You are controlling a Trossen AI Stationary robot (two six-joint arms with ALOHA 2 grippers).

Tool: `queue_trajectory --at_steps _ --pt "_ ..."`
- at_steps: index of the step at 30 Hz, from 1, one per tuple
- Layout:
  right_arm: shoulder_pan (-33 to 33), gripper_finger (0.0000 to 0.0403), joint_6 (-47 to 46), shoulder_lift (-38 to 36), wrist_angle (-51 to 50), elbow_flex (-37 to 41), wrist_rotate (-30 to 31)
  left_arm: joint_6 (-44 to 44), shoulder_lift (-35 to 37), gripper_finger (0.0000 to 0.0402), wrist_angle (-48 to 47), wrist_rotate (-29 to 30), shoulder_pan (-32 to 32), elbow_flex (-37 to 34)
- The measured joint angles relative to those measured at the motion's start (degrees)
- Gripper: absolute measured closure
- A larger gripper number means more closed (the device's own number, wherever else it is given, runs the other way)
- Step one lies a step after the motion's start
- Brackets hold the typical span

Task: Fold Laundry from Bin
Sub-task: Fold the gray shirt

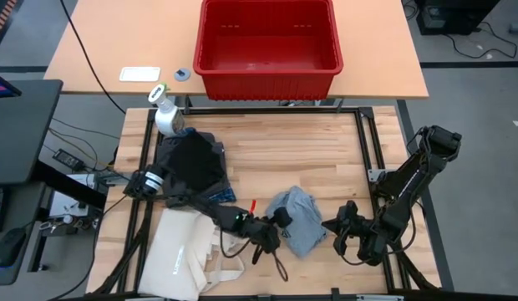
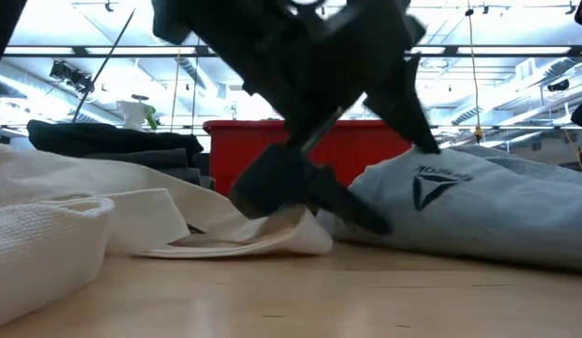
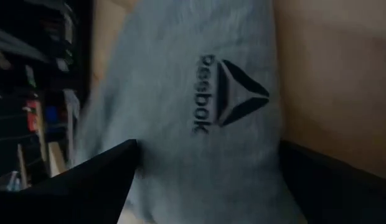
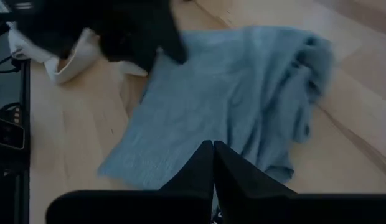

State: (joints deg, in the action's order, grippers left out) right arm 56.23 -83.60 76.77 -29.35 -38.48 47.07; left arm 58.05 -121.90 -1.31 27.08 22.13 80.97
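Both arms are black, built of chunky jointed links with looped black cables along them. The left arm [image 1: 159, 180] carries a pale band near its base. The right arm [image 1: 413, 176] ends in flat, tapering black fingers [image 4: 202, 171]. The left fingers [image 3: 87, 186] are broad, matte black.

A big dark robot arm [image 2: 300, 84] is seen coming down from above, with its gripper [image 2: 305, 192] low at the table [image 2: 291, 300]. A cream cloth bag [image 2: 103, 221] is spread beside it. A light grey garment [image 2: 479, 207] with a dark logo is laid on the other side. The red bin [image 2: 272, 150] is seen behind.
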Motion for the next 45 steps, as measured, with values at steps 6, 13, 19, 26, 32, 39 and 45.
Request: queue_trajectory --at_steps 6,13,19,26,32,39,45 --pt "0.0 0.0386 1.8 0.0 1.5 0.0 -0.2 -1.2 -1.8 0.0038 -1.8 -1.4 -2.9 0.1" --pt "0.0 0.0387 18.0 0.0 11.7 0.0 4.4 -4.6 -1.9 0.0236 -3.1 2.8 -2.4 -0.2" --pt "-1.1 0.0389 50.7 2.2 33.9 -0.1 5.5 -8.9 1.3 0.0366 -6.4 4.7 -2.1 -0.2" --pt "-6.6 0.0383 61.1 10.9 40.2 0.0 0.9 -21.7 6.9 0.0342 -18.7 4.9 -4.6 -0.2" --pt "-11.4 0.037 62.9 13.2 40.4 0.0 -0.4 -20.2 12.4 0.0359 -26.7 7.1 -4.9 -0.2" --pt "-16.3 0.0369 65.7 13.1 41.5 0.0 -4.0 -20.4 18.7 0.0354 -32.6 7.8 -9.6 -0.2" --pt "-17.9 0.0365 75.9 13.1 49.7 0.0 -2.4 -27.3 20.8 0.0359 -34.2 1.9 -12.7 -0.1"
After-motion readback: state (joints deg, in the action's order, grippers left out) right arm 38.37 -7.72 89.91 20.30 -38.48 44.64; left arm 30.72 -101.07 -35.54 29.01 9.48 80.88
